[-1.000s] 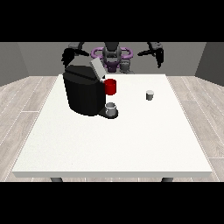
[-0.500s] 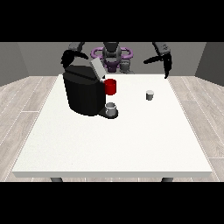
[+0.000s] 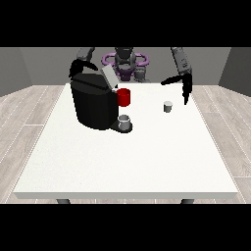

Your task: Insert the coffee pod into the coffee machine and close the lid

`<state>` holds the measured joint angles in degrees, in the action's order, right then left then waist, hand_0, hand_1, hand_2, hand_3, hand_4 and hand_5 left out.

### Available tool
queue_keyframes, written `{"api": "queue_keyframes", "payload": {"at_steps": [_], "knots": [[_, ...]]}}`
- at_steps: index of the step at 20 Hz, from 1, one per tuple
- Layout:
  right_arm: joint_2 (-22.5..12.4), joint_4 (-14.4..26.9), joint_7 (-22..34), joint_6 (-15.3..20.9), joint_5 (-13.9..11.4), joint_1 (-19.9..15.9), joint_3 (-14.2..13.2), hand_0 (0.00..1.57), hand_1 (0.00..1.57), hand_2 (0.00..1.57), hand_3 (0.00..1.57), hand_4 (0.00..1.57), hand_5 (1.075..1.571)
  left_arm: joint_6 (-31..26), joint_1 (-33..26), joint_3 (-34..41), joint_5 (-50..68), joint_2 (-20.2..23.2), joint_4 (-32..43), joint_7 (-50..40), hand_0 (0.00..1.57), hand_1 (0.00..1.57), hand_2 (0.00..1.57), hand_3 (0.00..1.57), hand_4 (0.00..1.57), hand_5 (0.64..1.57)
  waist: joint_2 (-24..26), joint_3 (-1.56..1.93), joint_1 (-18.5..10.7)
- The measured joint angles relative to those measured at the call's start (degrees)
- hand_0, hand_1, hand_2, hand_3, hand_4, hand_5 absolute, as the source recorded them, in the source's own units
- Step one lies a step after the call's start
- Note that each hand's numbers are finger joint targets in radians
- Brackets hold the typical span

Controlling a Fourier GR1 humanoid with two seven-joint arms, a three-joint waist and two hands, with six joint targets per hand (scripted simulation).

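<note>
A small grey coffee pod [image 3: 168, 106] stands upright on the white table [image 3: 127, 157], right of centre near the back. The black coffee machine [image 3: 93, 102] stands at the back left; its grey lid [image 3: 108, 77] is tilted open, a red part [image 3: 124, 97] sticks out of its front, and a grey cup [image 3: 125, 121] sits on its base. The hand at the view's right [image 3: 182, 84] hangs above and just right of the pod, apart from it, fingers spread and pointing down. The hand at the view's left [image 3: 78, 66] stays behind the machine's top, holding nothing I can see.
The robot's torso [image 3: 125, 62], with purple rings, stands behind the table's back edge. Grey walls and a wood floor surround the table.
The hand at the view's right has come down and forward from beside the robot's shoulder to just above the pod. The other hand and the machine have barely moved.
</note>
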<state>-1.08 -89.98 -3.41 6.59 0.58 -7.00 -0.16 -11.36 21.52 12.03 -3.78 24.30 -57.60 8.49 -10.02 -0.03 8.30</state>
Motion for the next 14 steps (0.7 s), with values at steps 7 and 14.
{"api": "queue_keyframes", "payload": {"at_steps": [7,14], "knots": [[-0.4,2.3,1.9,1.2,-1.4,-3.0,-0.3,0.00,0.00,0.00,0.00,0.42,1.571,2.5,4.1,-2.0,-5.5,0.4,7.1,1.7,0.00,0.00,0.20,0.00,0.00,1.571,-1.9,0.01,0.0],[-1.1,6.0,1.9,1.5,-2.0,-4.1,-1.2,0.00,0.00,0.00,0.00,0.39,1.571,3.5,6.3,-4.0,-10.3,0.6,12.6,2.8,0.70,0.70,0.78,0.43,0.00,1.571,-1.0,0.02,-0.7]]}}
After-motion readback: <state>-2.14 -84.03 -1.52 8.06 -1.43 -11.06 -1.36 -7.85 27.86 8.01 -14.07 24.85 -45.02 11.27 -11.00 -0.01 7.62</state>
